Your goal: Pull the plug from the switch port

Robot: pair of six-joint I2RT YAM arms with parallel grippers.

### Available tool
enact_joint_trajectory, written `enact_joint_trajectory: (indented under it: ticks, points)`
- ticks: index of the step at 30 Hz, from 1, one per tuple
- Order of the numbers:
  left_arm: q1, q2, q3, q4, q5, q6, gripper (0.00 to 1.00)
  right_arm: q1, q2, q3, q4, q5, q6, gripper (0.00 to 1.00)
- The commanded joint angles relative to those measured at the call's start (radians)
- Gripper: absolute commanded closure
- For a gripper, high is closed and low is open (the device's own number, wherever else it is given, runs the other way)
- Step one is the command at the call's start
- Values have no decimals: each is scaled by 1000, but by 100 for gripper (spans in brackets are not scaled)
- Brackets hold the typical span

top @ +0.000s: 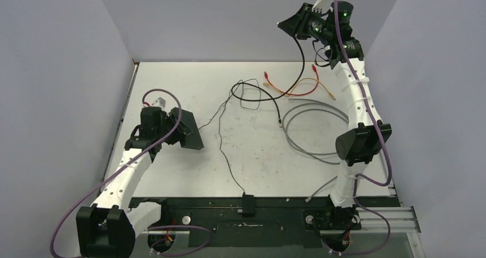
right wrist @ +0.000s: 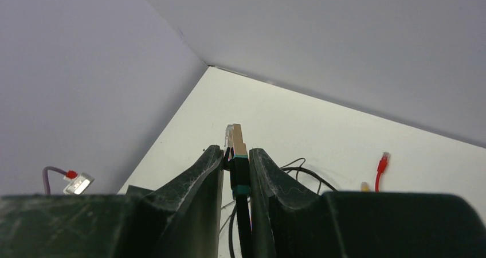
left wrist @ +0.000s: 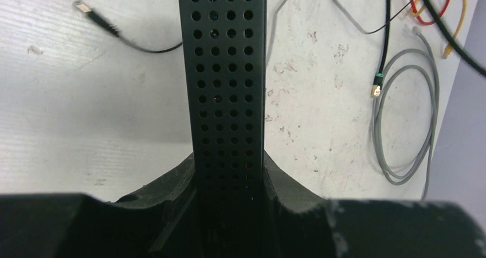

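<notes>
1. My left tool (left wrist: 229, 180) is clamped on the switch (left wrist: 226, 80). Its 2 fingers press the box's broad faces, and the narrow perforated side faces my left wrist camera.
2. From above, the switch is at the left of the surface (top: 258, 155), near the left wall, and it sits tilted in my grip. I cannot tell whether it touches the surface, and its ports are not visible in any view.
3. My right tool (right wrist: 236, 169) is narrowed onto the plug (right wrist: 236, 136). The plug's clear tip sticks out just past the fingertips, towards the corner where the 2 walls meet.
4. The right tool is raised high at the far right, well apart from the switch, so the plug is out of the port.
5. A black cable (top: 300, 63) with a teal band just behind the plug hangs from my right tool down to the surface.
6. On the far half of the surface lie a red cable (right wrist: 383, 165) and a yellow cable (top: 328, 90), looped near each other.
7. A grey cable (top: 312, 103) is coiled just nearer than those 2, on the right.
8. A thin black wire (top: 226, 155) runs across the middle of the surface to a small black block (top: 248, 203) at the near edge, between my 2 arm bases.
</notes>
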Motion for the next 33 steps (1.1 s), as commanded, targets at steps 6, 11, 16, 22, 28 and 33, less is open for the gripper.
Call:
enact_joint_trajectory:
  ticks: [6,11,16,22,28,33]
  points:
    - [14,-52,-6,21,31,14,100,-118,79,187,235,52,134,95]
    - [15,-49,-16,21,40,16,100,-182,108,248,332,77,213,95]
    - [15,-38,-37,35,49,14,100,-221,118,275,385,126,223,95]
    - [15,-26,-61,52,67,4,100,-234,123,269,342,225,126,95]
    - [15,-12,-78,78,66,9,100,-225,105,111,321,213,107,95]
    - [17,6,-94,147,70,22,100,-206,56,-81,294,204,94,95]
